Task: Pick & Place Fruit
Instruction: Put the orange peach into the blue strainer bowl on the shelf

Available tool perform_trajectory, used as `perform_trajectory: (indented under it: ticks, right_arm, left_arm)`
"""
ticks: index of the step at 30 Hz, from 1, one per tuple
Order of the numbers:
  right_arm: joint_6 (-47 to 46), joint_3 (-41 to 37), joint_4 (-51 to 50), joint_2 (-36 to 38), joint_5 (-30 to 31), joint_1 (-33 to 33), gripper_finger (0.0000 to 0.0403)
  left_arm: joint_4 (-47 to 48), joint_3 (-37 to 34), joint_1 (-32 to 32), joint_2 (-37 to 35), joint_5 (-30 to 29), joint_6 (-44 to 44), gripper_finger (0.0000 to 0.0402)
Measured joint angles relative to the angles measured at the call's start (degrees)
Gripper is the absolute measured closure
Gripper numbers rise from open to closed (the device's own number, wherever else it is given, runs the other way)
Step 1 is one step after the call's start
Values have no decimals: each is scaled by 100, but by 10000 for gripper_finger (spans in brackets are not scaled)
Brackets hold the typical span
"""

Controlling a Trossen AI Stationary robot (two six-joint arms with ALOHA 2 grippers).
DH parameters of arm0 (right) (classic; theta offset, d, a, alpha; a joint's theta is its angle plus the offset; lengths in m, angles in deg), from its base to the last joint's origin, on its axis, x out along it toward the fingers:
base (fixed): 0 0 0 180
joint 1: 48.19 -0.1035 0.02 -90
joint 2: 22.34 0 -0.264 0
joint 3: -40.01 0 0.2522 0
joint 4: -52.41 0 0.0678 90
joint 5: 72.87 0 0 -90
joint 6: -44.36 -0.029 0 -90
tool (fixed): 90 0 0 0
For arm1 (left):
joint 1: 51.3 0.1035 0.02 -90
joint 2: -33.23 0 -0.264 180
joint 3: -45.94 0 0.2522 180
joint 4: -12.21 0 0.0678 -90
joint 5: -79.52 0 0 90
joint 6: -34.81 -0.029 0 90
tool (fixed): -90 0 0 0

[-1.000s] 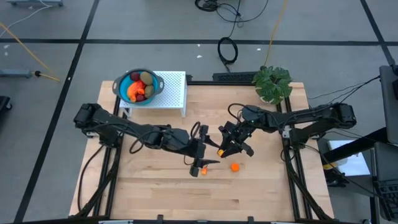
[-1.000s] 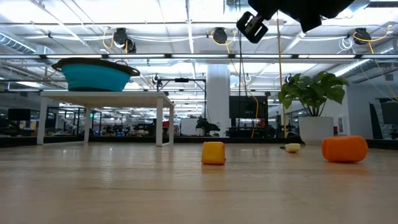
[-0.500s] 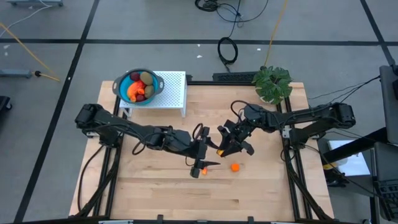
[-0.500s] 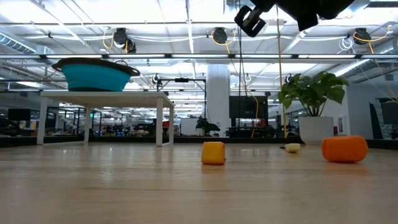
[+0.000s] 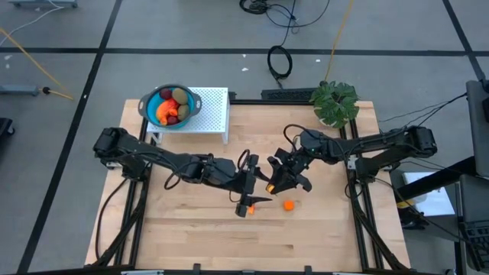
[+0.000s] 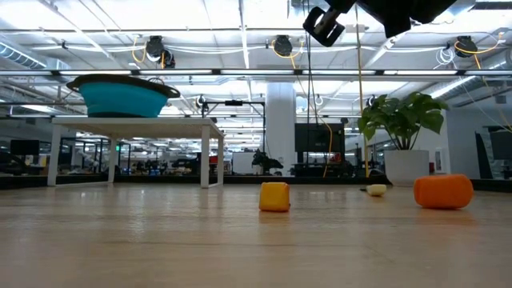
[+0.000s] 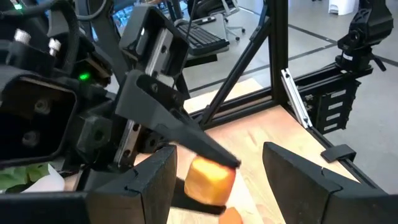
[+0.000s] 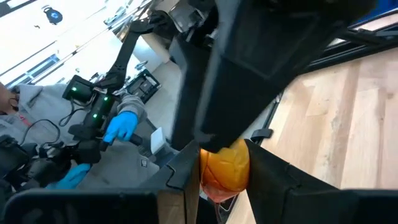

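My right gripper (image 5: 273, 182) is shut on a small yellow-orange fruit piece (image 8: 224, 168) above the table's middle. My left gripper (image 5: 250, 179) faces it, open. In the left wrist view, the left gripper's fingers (image 7: 221, 158) stand on either side of that piece (image 7: 210, 180); I cannot tell whether they touch it. Two more orange bits (image 5: 289, 205) (image 5: 245, 208) lie on the table below. A teal bowl (image 5: 189, 107) holding red, orange and brown-green fruit stands on a white stand (image 5: 214, 107) at the far left. My right gripper pinches the yellow-orange piece by its two opposite sides (image 8: 208, 169) between its two fingers. The fingers come from the table's right side, nearly level. The piece is lifted clear of the table.
A potted plant (image 5: 335, 101) stands at the table's far right corner. In the low view, a yellow-orange cube (image 6: 274, 196), an orange piece (image 6: 444, 192) and a small pale bit (image 6: 376, 190) lie on the wood. Open wood lies toward the near edge.
My left gripper has stayed almost in place, close to my right gripper and the piece it holds. My right gripper has stayed almost in place with the piece.
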Motion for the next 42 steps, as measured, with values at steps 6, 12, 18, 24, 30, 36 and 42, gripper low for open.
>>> perform_trajectory:
  ticks: [6, 12, 18, 24, 30, 36, 42]
  right_arm:
    - [8, 0, 0, -1, 32, 7, 307]
    - [-5, 0, 2, 1, 37, 7, 307]
    - [-45, 0, 21, 1, 41, 7, 307]
    - [-45, 0, 21, 1, 39, 7, 307]
    - [-45, 0, 21, -1, 154, 7, 307]
    - [-43, 0, 19, -1, 130, 7, 307]
    - [-47, 0, 16, -8, 32, 10, 307]
  left_arm:
    - [-4, 0, 2, 0, 37, -5, 167]
    - [1, 0, 0, 0, 48, -9, 168]
    - [0, 0, 2, 0, 56, -16, 168]
    - [1, -2, 2, 0, 70, -49, 193]
    - [-2, -2, 56, -2, 120, -20, 261]
    - [0, -2, 55, -2, 181, -44, 298]
    - [185, -2, 92, -7, 395, -84, 300]
